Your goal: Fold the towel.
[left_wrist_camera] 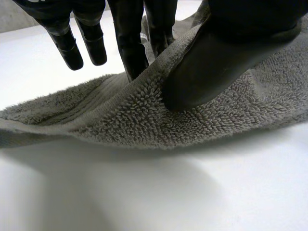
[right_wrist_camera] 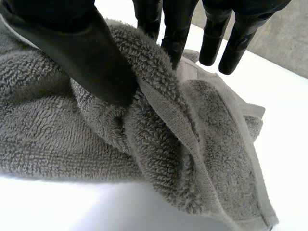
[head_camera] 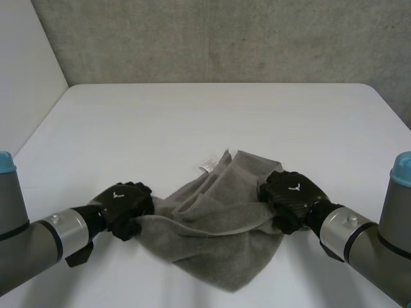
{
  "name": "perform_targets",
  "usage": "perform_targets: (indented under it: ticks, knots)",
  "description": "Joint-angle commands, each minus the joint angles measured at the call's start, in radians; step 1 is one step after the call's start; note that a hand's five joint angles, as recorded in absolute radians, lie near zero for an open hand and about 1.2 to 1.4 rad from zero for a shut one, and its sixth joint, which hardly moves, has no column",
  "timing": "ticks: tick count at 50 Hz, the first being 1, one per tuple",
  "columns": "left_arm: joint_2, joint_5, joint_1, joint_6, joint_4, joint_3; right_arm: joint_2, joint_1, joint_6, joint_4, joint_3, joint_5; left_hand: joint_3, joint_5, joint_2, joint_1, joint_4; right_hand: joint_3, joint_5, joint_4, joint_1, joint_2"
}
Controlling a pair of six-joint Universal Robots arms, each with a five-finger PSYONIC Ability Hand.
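Observation:
A crumpled grey towel (head_camera: 218, 237) lies near the table's front edge, with a small white label (head_camera: 208, 165) at its far side. My left hand (head_camera: 125, 204) is at the towel's left end. In the left wrist view the towel (left_wrist_camera: 231, 120) is pinched between the thumb (left_wrist_camera: 216, 72) and the fingers (left_wrist_camera: 132, 53). My right hand (head_camera: 290, 192) is at the towel's right edge. In the right wrist view its thumb (right_wrist_camera: 86, 53) presses a fold of towel (right_wrist_camera: 48, 134) against the fingers (right_wrist_camera: 175, 33). Both held edges are raised slightly off the table.
The white table (head_camera: 212, 115) stretches bare beyond the towel to a grey wall (head_camera: 225, 38) at the back. A pale side wall (head_camera: 26, 77) stands at the left. The towel's lowest corner hangs close to the table's front edge.

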Motion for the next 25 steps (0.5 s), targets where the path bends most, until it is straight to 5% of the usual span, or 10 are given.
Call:
perform_targets:
  ticks: [1,11,16,25]
  knots:
    - [0.014,-0.004,0.009,0.000,0.000,0.019,-0.036,-0.003,-0.008,0.052,-0.007,-0.009,-0.057,0.076,0.089,0.112,-0.066,-0.052,0.096,-0.076,0.109,0.135]
    - [0.086,-0.011,0.009,-0.001,0.008,0.105,-0.068,-0.044,-0.117,0.243,-0.142,-0.153,-0.057,0.076,0.089,0.112,-0.066,-0.052,0.096,-0.076,0.109,0.135]
    - [0.049,-0.032,-0.006,-0.009,0.017,0.278,-0.014,-0.040,-0.133,0.256,-0.378,-0.169,-0.057,0.076,0.089,0.112,-0.066,-0.052,0.096,-0.076,0.109,0.135]
    - [-0.044,-0.279,-0.096,-0.089,0.055,0.866,0.092,-0.003,-0.088,0.194,-1.044,-0.138,-0.057,0.076,0.089,0.112,-0.066,-0.052,0.096,-0.076,0.109,0.135]
